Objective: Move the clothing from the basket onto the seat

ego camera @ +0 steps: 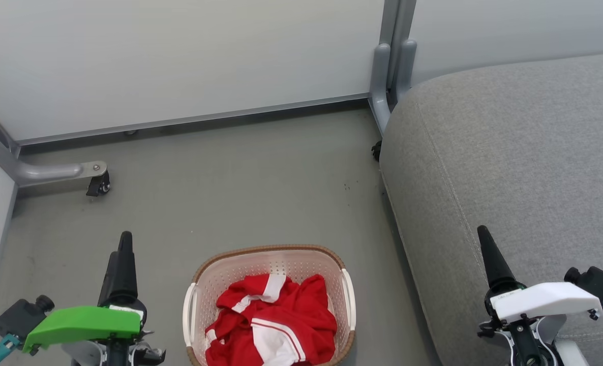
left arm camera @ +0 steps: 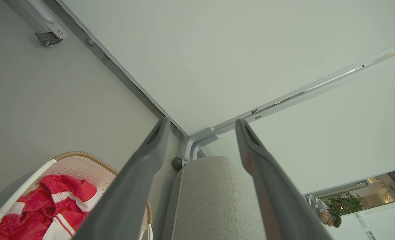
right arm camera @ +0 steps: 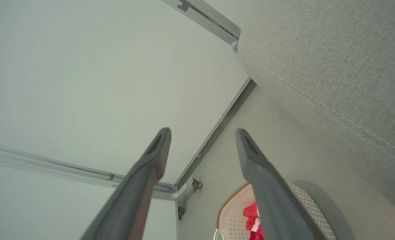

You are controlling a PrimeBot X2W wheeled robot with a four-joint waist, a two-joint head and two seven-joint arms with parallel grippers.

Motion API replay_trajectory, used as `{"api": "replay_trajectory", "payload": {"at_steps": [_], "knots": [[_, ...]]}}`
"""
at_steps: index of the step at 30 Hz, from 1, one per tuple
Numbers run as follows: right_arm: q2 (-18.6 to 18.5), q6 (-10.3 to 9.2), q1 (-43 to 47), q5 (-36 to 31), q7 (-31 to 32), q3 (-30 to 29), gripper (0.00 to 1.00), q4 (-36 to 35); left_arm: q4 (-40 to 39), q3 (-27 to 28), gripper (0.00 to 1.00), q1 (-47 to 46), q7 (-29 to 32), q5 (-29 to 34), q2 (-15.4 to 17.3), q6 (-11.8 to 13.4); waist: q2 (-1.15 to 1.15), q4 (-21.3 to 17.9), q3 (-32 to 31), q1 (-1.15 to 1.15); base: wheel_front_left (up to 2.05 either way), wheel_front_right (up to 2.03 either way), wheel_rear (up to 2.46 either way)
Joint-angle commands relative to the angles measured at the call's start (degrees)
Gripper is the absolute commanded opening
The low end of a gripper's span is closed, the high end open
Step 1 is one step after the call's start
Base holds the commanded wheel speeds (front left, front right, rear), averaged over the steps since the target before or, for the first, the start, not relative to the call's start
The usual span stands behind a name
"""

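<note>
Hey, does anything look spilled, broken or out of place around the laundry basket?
Nothing stands out. The red clothing lies crumpled inside the upright basket, which stands on the floor beside the seat.

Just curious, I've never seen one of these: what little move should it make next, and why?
Probably swing the open left gripper down toward the clothing: it lies heaped in the basket, nearer that gripper, and nothing is held yet.

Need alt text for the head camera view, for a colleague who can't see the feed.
Red clothing with white trim lies crumpled in the cream basket on the grey floor, at bottom centre. The large grey seat rises on the right. The left gripper and right gripper flank the basket, holding nothing.
</note>
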Motion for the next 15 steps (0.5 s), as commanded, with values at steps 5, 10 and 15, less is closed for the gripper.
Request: {"api": "replay_trajectory", "payload": {"at_steps": [5, 10, 15], "knots": [[-0.4, 0.02, 0.0, -6.5, -1.5, 1.3, 1.0, -1.8, -2.6, -1.4, 1.0, 0.4, -1.4, 6.3, 0.3, 0.7, 0.0, -0.1, 0.1, 0.0, 0.0, 0.0, 0.0], [-0.4, 0.02, 0.1, -10.9, -2.5, 2.2, 1.0, -2.7, -3.5, -2.1, 1.0, 0.6, -2.5, 10.4, 0.4, 1.3, 0.0, -0.2, 0.2, 0.0, 0.0, 0.0, 0.0], [-0.4, 0.02, 0.3, -15.2, -3.5, 2.8, 1.0, -2.8, -4.3, -2.8, 1.0, 0.8, -3.4, 14.5, 0.4, 1.6, 0.0, -0.2, 0.2, 0.0, 0.0, 0.0, 0.0]]}}
